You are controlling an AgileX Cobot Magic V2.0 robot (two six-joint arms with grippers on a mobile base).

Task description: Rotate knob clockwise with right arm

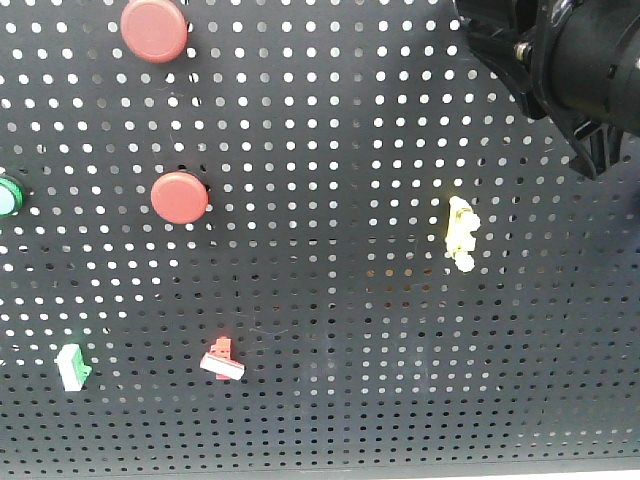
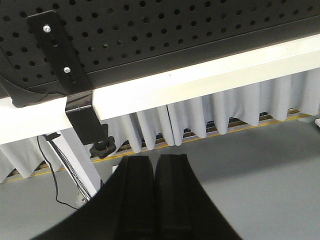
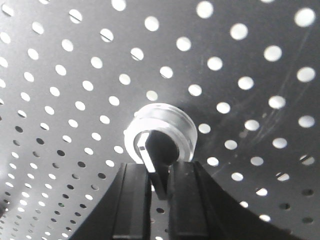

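In the right wrist view the knob (image 3: 167, 119) sits on the black pegboard (image 3: 240, 55), with a silvery-white ring, a black centre and a short pointer bar (image 3: 151, 162) pointing down. My right gripper (image 3: 159, 172) is shut on that pointer bar, one finger on each side. In the front view the right arm (image 1: 570, 60) fills the top right corner and hides the knob. My left gripper (image 2: 154, 165) is shut and empty, below the board's lower edge.
The front view shows two red buttons (image 1: 154, 28) (image 1: 180, 197), a green button (image 1: 5, 195) at the left edge, a yellow-white fitting (image 1: 461, 235), a green switch (image 1: 73, 367) and a red switch (image 1: 222, 360). The left wrist view shows the white table edge (image 2: 200, 82) and a black bracket (image 2: 65, 65).
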